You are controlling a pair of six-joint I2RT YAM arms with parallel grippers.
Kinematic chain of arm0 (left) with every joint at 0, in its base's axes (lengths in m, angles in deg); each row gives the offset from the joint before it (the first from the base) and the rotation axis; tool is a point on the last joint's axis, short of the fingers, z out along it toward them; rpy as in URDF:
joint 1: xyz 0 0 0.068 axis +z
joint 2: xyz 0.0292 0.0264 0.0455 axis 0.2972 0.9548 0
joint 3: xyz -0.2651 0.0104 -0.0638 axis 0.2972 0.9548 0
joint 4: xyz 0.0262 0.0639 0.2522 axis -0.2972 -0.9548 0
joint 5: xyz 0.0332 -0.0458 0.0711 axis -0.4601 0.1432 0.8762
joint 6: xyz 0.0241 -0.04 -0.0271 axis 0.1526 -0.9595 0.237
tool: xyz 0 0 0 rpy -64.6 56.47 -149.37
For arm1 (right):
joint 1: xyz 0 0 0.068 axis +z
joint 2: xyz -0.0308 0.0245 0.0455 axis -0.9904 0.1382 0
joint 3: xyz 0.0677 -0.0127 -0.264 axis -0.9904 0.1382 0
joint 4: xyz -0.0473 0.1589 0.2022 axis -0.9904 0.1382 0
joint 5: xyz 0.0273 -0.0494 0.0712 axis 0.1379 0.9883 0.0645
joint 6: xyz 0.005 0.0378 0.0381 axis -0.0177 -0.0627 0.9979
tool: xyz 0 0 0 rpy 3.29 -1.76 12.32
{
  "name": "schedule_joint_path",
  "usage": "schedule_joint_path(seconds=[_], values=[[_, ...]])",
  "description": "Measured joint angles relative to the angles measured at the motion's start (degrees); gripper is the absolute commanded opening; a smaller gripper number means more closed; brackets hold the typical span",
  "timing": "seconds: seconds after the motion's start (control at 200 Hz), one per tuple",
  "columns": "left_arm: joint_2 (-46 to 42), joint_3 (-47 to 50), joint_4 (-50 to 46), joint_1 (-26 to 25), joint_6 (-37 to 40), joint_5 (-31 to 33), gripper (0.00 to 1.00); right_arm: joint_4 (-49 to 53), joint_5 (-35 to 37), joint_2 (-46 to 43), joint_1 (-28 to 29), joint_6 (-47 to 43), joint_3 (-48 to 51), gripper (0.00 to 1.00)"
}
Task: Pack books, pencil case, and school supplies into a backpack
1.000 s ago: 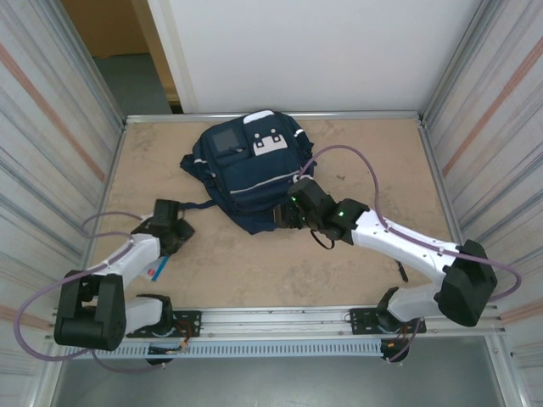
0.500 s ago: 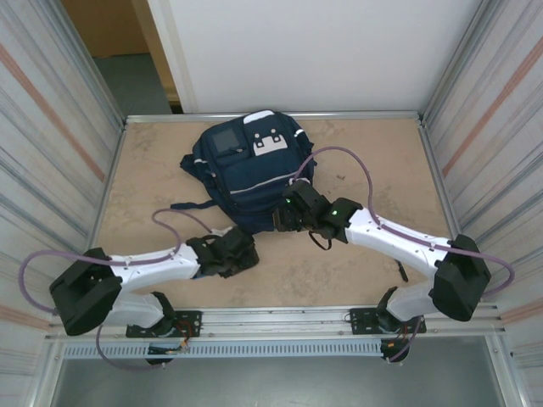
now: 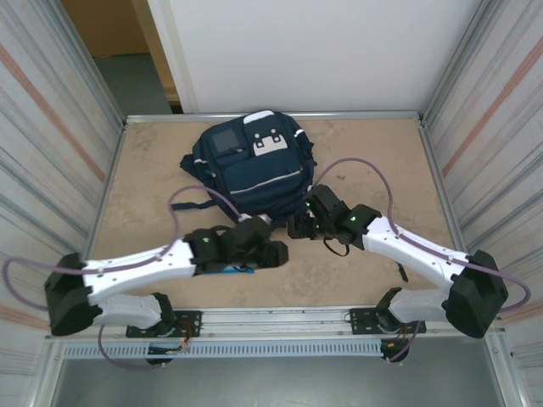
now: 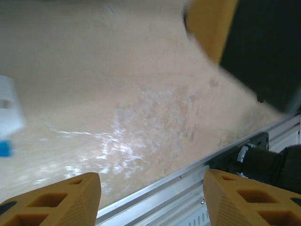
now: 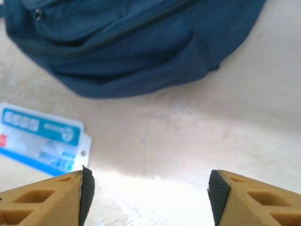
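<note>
Right wrist view: right tool (image 5: 148, 183) gapes empty over the tabletop (image 5: 188, 127), near the backpack (image 5: 131, 42) and a light-blue printed oblong (image 5: 42, 139). The left tool (image 4: 150, 188) is likewise spread, empty.

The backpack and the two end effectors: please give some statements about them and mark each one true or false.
1. The backpack lies on the table. True.
2. The right end effector grips the backpack. False: its fingers stand apart with nothing between them, over bare table near the backpack.
3. A light-blue printed card lies on the table, apart from the backpack. True.
4. The left end effector holds a book. False: its fingers stand apart and hold nothing.
</note>
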Motion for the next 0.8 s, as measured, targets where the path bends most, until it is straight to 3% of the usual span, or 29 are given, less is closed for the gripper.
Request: schedule_joint_path(seconds=[0.085,0.21,0.391,0.491,0.797], values=[[-5.1,2.3,-4.8,11.2,3.8,-2.1,0.55,-1.8,-2.4,1.1,2.8,4.6,0.6,0.61],[-8.1,10.0,-8.0,29.8,9.5,-5.5,0.52,-8.1,-2.3,5.5,12.1,13.4,0.7,0.56],[-7.6,19.6,-7.3,44.7,14.5,-12.4,0.32,-17.7,-1.8,15.5,17.6,24.2,0.8,0.51],[-4.1,20.2,-5.4,47.7,17.2,-16.1,0.30,-21.0,-1.5,20.0,18.6,27.3,0.7,0.51],[1.3,22.3,0.7,47.8,20.4,-20.8,0.26,-28.8,-2.6,25.2,18.9,38.6,2.3,0.48]])
